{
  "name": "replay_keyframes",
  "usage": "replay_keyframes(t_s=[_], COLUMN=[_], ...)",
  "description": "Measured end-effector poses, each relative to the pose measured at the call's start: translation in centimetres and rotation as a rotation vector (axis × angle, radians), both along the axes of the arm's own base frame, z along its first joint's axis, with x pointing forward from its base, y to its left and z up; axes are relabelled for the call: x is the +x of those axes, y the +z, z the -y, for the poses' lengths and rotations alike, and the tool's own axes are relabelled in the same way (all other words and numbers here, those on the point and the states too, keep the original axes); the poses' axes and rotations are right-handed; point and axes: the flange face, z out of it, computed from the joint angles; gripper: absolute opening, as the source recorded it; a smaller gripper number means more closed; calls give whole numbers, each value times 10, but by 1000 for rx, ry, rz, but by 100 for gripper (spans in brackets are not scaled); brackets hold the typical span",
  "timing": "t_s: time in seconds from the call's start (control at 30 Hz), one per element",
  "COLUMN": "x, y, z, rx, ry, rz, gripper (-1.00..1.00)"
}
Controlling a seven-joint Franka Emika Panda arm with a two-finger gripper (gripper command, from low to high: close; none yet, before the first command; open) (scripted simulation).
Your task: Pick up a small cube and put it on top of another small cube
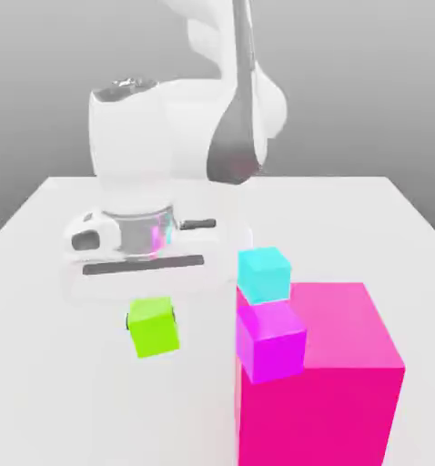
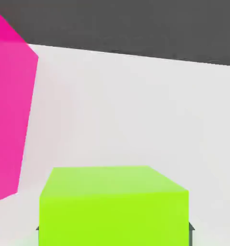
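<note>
The small lime-green cube (image 1: 153, 326) is near the table's front, towards the exterior view's left. My gripper (image 1: 151, 319) comes down on it from above and is shut on it, with a dark fingertip against each side. In the hand view the lime cube (image 2: 112, 206) sits close up between the fingertips (image 2: 190, 227). A cyan cube (image 1: 263, 273) and a magenta small cube (image 1: 271, 339) lie to the exterior view's right of the lime cube, apart from it. I cannot tell whether the lime cube touches the table.
A large pink cube (image 1: 335, 382) stands at the front on the exterior view's right, just behind the magenta cube; its side appears in the hand view too (image 2: 8, 120). The white table (image 1: 349, 218) stretches behind, with the arm's base at the back.
</note>
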Motion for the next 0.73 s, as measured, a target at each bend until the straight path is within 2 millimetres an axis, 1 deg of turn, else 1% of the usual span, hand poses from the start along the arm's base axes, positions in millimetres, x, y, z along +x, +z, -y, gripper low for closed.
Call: replay_keyframes(t_s=[0.1, 0.2, 0.33, 0.43, 0.47, 0.5, 0.53, 0.6, 0.63, 0.73], x=[30, 55, 81, 92, 94, 95, 96, 96, 96, 96], y=[34, 69, 114, 149, 158, 155, 145, 115, 104, 104], z=[-14, -33, -78, -114, -125, -133, -134, -135, -135, -135], rx=[18, 30, 13, -18, -33, -49, -57, -63, -64, -64], ry=[22, 46, 87, 107, 110, 108, 104, 98, 97, 97], rz=[2, -3, -41, -72, -83, -92, -97, -101, -101, -101], gripper=[-100, -100, -100, -100, -100, -100, -100, -100, 100, 100])
